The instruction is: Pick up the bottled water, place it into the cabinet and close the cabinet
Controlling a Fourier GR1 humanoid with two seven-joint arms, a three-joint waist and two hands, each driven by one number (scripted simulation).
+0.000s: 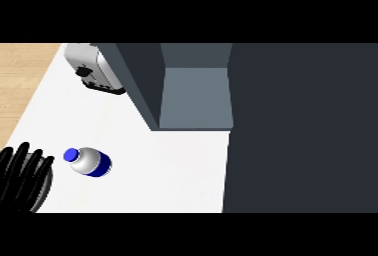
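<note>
A: Near the left edge of the desk, what do you see?

B: The bottled water is there, on the white top. It is a small white bottle with a blue cap and a blue band. It seems tilted, the cap pointing to the left edge, but I cannot tell if it stands or lies.

A: And the hands?

B: Only the left hand shows, at the front left corner of the desk. Its black fingers are straight and a little spread, pointing up. It is just beside the bottle and does not touch it.

A: Where is the cabinet?

B: The cabinet is at the back of the desk, and it is open. I see its grey inside. A big dark panel covers the right side of the desk; it is probably the door, but I am not sure.

A: Anything else?

B: A toaster, white and silver, stands at the back left corner, just beside the cabinet's left wall. The bottle is well apart from it.
</note>
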